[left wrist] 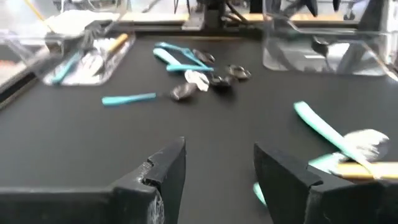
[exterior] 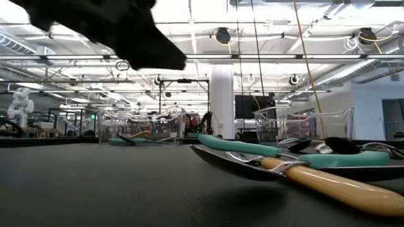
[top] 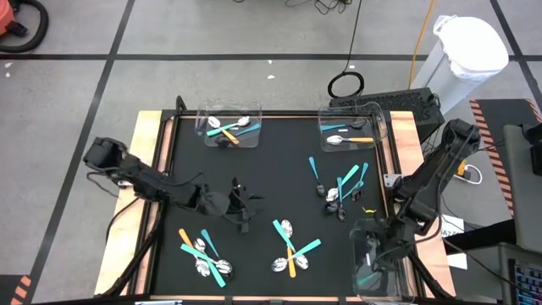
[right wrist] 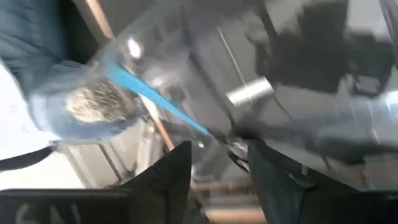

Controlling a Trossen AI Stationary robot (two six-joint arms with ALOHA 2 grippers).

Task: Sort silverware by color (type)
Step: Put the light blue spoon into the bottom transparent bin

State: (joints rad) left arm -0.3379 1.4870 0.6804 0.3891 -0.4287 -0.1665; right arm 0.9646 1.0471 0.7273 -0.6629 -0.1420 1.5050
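Grey floor (top: pixel 76 93) with black tape lines; white bin (top: pixel 461 59); ceiling pipes (exterior: pixel 284 60), white column (exterior: pixel 222 94)

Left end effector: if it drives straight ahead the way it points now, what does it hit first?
Probably nothing at once. The left end effector is open over bare black mat. The first things in line look like the dark utensil heads of the teal-handled cluster, though depth is hard to judge.
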